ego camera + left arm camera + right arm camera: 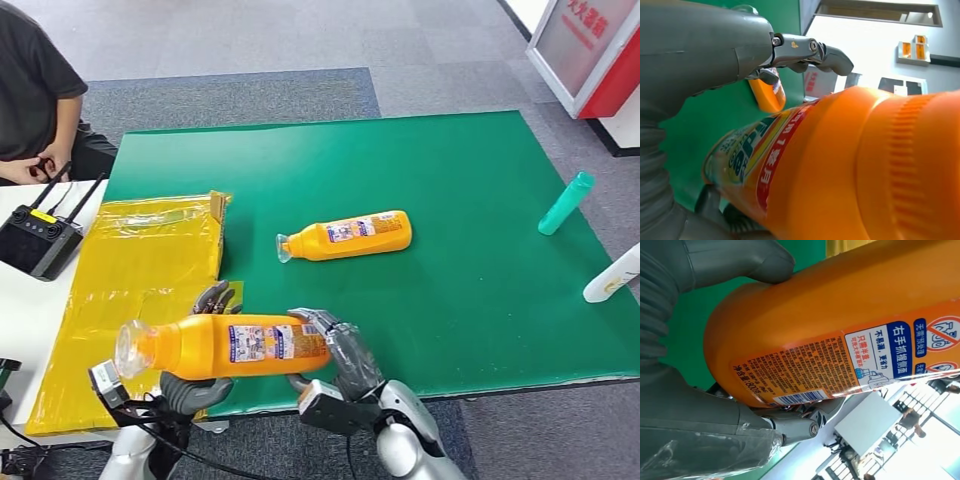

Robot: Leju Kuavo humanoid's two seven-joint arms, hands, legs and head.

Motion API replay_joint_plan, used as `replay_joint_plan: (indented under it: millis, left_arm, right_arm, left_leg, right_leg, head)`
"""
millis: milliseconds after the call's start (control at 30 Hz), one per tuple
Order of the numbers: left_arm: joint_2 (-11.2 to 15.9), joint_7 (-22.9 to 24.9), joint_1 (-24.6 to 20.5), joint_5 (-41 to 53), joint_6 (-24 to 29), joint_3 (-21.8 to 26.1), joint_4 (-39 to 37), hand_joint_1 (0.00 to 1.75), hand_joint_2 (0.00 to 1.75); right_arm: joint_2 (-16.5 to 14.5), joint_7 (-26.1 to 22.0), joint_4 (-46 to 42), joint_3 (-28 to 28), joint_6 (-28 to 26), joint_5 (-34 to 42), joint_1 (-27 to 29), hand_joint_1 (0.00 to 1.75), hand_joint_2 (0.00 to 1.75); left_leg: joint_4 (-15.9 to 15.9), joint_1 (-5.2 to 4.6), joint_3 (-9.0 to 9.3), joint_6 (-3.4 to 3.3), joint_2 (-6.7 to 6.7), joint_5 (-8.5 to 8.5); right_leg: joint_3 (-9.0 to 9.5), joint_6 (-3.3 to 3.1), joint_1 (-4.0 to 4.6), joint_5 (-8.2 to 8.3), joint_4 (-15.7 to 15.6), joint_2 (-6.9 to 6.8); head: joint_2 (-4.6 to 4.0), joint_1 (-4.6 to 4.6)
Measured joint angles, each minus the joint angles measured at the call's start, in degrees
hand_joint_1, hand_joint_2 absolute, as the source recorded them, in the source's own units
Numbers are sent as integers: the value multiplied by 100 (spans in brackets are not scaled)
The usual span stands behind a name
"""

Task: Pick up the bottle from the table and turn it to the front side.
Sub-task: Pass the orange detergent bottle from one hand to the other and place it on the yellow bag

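I hold an orange bottle (226, 345) level above the near edge of the green mat (468, 200), its clear-capped neck pointing left. My left hand (189, 390) cradles the neck half, with fingers behind and beneath it. My right hand (347, 360) grips the base end. In the left wrist view the bottle (866, 165) lies under the hand (696, 45), whose fingers (810, 52) stretch above it. In the right wrist view the printed label with a barcode faces the camera on the bottle (836, 315), and the hand (696, 425) clasps its base. A second orange bottle (347, 235) lies on the mat.
A box wrapped in yellow tape covers the table's left part. A teal bottle (566, 203) and a white bottle (613, 275) lie at the mat's right edge. A black controller (38, 238) sits on the white table, and a person (34, 90) sits at far left.
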State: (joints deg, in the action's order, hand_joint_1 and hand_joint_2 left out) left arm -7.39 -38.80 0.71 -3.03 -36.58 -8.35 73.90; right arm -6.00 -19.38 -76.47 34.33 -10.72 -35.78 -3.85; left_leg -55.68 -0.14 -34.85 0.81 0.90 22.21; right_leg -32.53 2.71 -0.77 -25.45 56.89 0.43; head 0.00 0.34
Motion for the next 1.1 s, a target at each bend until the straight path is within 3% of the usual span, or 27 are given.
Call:
replay_joint_plan:
  millis: [567,700,1100]
  left_arm:
    - [-37,0,-51,-127,-204,-131,97,0,175]
    - [-37,0,-40,-117,-222,-145,197,171,175]
    - [-31,0,-22,138,131,-239,269,175,175]
  right_arm:
    - [-72,-73,784,99,-131,132,-160,175,175]
    - [-100,-43,842,92,-145,138,-160,175,175]
    - [-119,-4,895,83,-141,129,-134,175,175]
  left_leg:
    - [0,0,0,1,0,-1]
    - [0,0,0,2,0,-1]
    - [0,0,1,1,0,-1]
  right_leg:
    - [0,0,0,0,0,0]
    - [0,-1,0,0,0,0]
    - [1,0,0,0,0,0]
  head:
    - [0,1]
    - [0,-1]
    - [0,0]
